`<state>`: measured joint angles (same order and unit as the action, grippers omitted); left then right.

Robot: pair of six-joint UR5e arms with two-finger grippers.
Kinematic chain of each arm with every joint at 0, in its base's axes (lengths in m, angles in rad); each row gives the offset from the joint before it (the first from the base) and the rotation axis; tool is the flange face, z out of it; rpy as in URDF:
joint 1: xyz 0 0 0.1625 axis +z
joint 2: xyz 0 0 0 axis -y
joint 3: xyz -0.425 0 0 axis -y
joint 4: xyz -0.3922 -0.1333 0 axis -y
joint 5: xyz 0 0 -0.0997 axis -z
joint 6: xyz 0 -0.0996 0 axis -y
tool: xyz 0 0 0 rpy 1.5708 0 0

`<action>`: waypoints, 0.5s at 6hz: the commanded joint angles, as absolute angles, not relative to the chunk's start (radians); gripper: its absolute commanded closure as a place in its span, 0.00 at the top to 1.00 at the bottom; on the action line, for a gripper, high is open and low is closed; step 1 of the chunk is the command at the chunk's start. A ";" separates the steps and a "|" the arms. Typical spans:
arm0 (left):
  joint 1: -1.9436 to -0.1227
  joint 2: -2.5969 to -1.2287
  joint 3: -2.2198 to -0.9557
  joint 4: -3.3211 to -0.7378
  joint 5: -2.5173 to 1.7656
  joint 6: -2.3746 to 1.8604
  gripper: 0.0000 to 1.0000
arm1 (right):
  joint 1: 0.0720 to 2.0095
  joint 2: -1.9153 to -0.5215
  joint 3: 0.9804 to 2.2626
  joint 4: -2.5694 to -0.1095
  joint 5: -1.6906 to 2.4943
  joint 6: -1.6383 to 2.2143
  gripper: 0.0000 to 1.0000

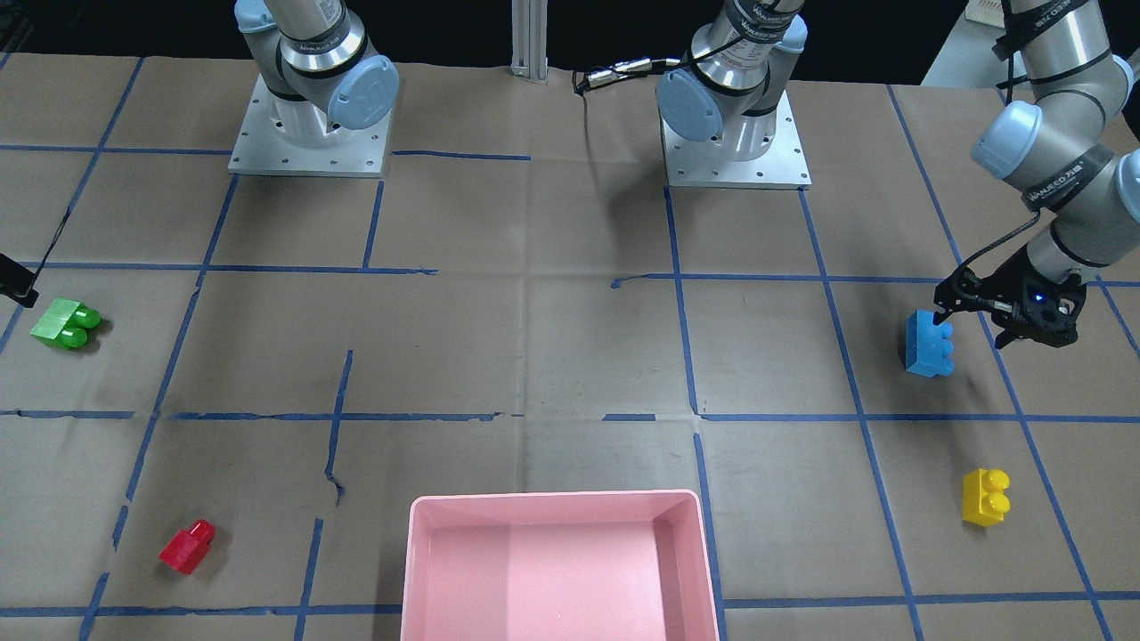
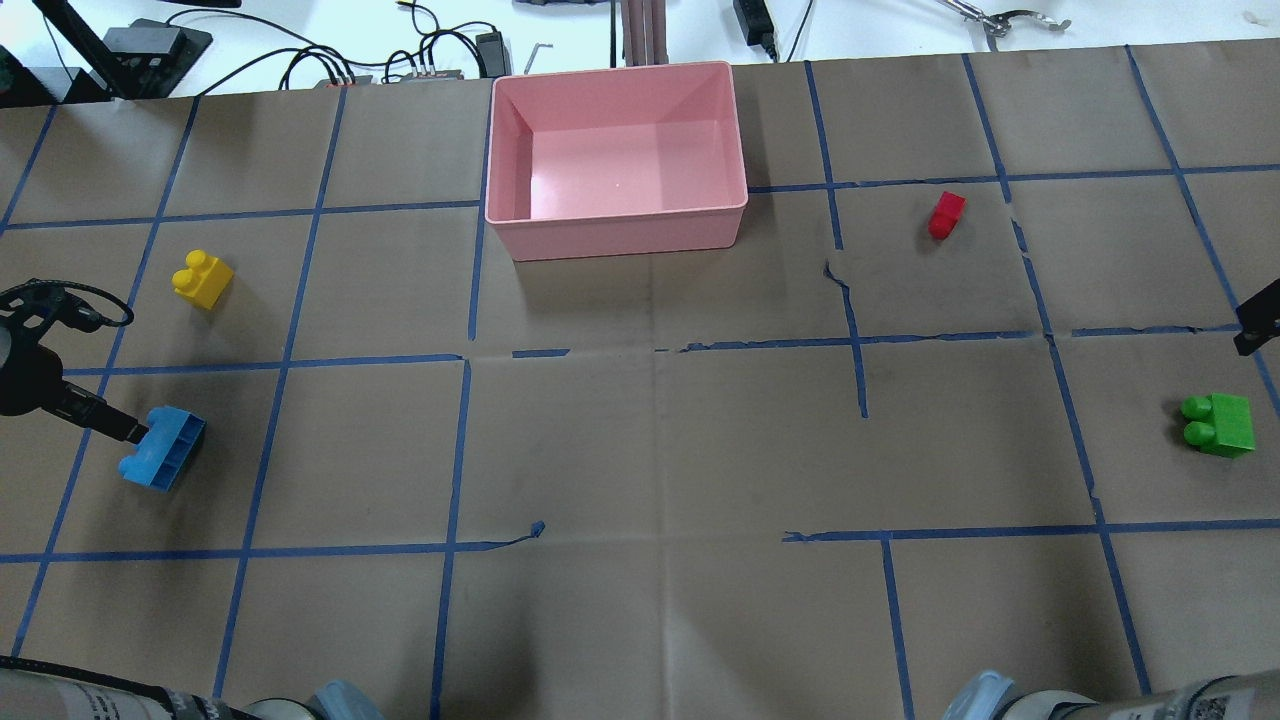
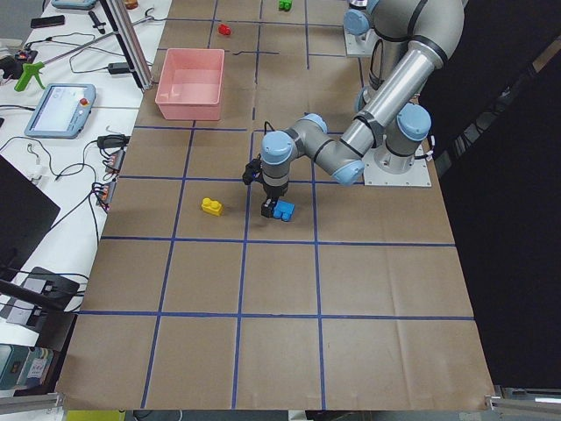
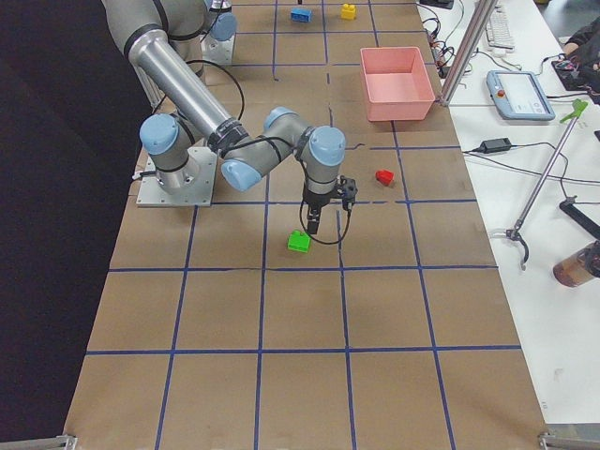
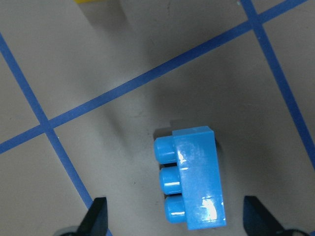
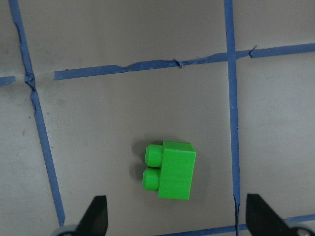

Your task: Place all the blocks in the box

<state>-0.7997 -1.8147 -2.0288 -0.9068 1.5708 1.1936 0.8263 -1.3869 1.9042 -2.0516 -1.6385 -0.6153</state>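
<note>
Blue block lies framed by the spread left pincer; lowering and closing seems next. Right pincer, spread, overhangs green block.

Around your work area
Your brown paper table carries a blue tape grid; cables and a teach pendant lie alongside.

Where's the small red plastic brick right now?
Overhead view: the small red plastic brick sits outside, right of the pink plastic tray, on the robot's right side.
</note>
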 commanded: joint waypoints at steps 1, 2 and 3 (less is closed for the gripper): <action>-0.790 -1.844 -2.063 -0.902 1.571 1.171 0.94 | 0.812 -1.333 1.983 -2.161 -1.640 -0.583 0.99; -0.790 -1.871 -2.062 -0.894 1.569 1.160 0.94 | 0.796 -1.297 1.983 -2.167 -1.641 -0.568 0.99; -0.790 -1.899 -2.065 -0.823 1.572 1.160 0.94 | 0.764 -1.273 1.985 -2.175 -1.637 -0.569 0.99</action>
<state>-0.7903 -1.8730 -2.0619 -0.8724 1.5706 1.1637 0.7901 -1.3012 1.9811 -2.1636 -1.6395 -0.5737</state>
